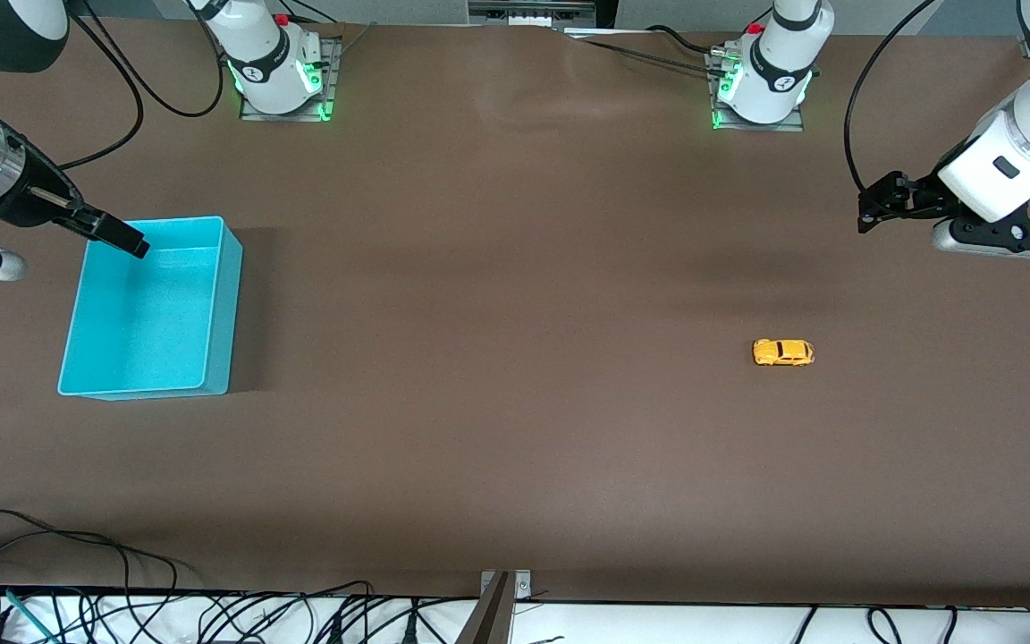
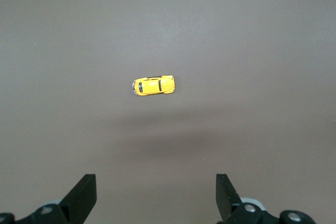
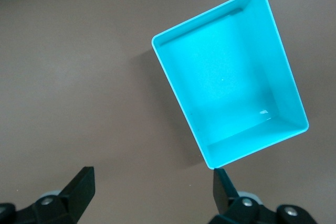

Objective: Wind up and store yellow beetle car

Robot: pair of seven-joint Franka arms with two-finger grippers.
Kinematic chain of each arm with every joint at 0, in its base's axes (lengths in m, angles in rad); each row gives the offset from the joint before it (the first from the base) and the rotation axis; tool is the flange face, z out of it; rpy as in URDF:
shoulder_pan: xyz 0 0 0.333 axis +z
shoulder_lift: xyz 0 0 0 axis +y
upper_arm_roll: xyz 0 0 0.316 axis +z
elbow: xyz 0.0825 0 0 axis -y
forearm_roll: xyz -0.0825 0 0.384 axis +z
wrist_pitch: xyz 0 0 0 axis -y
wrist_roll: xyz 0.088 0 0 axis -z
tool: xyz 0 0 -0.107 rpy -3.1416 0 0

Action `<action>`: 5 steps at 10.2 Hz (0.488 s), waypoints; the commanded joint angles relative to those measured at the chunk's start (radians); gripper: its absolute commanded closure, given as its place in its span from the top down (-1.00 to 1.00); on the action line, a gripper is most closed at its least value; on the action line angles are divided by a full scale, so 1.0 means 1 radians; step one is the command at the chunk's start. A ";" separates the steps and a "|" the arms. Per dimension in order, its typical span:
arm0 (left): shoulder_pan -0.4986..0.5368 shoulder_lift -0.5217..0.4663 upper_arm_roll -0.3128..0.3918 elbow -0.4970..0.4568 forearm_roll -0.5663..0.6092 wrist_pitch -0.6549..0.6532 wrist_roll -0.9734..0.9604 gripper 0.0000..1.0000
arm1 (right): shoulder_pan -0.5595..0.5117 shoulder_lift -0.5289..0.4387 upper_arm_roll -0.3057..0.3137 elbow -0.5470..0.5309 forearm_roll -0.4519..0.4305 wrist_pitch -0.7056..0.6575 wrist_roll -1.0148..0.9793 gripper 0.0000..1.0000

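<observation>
Yellow beetle car (image 1: 783, 352) lies alone (wheels hidden); left gripper (image 2: 156, 195) and right gripper (image 3: 152, 192) gape empty.

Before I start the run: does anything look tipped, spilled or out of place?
Nothing stands out. The car sits upright on its wheels on the bare table, toward the left arm's end. The bin stands upright and empty toward the right arm's end. Both claws hang open in the air, holding nothing.

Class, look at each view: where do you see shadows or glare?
Front view: soft shadow beside the turquoise bin. Left wrist view: faint blurred band of shadow on the table near the yellow beetle car. Right wrist view: small glint on the bin's inner floor.
</observation>
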 commanded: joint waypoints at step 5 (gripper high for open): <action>0.007 0.015 -0.009 0.034 -0.001 -0.031 -0.010 1.00 | -0.001 -0.002 0.001 -0.001 0.009 0.004 -0.002 1.00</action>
